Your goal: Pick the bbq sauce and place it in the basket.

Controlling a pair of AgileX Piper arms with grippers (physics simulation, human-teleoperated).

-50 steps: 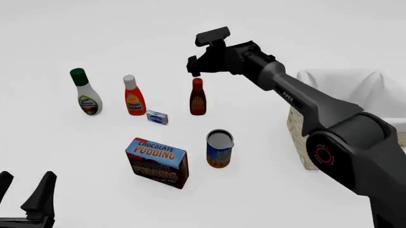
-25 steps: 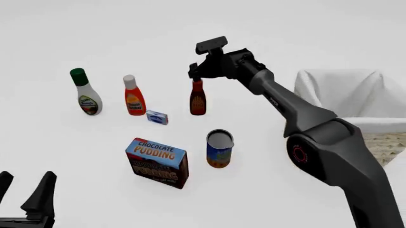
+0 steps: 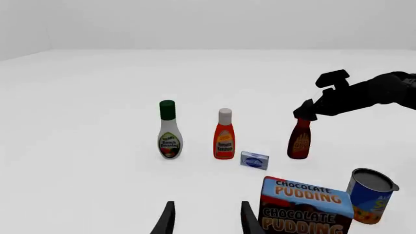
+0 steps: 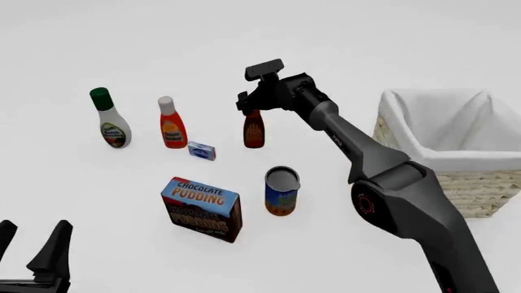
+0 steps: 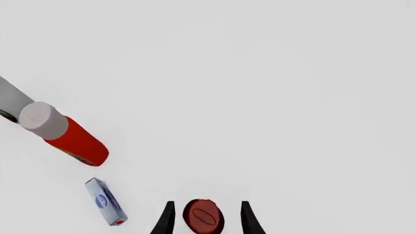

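Observation:
The bbq sauce (image 4: 254, 132), a dark reddish-brown bottle, stands upright at mid-table; it also shows in the left wrist view (image 3: 299, 141). My right gripper (image 4: 251, 108) is right above it, open, with its fingers down on either side of the red cap (image 5: 202, 216); small gaps show on both sides. The basket (image 4: 456, 180), wicker with a white lining, stands at the right. My left gripper (image 4: 36, 256) is open and empty at the near left corner, far from the bottle.
Left of the bbq sauce stand a red-orange bottle with a white cap (image 4: 171, 126) and a white bottle with a green cap (image 4: 111, 125). A small blue box (image 4: 201, 150), a chocolate pudding box (image 4: 201, 209) and an open can (image 4: 282, 190) sit nearer to me.
My right gripper has come down and a little left onto the bbq sauce, its fingers now straddling the cap. The right arm has stretched out, uncovering the basket. The left arm has not moved.

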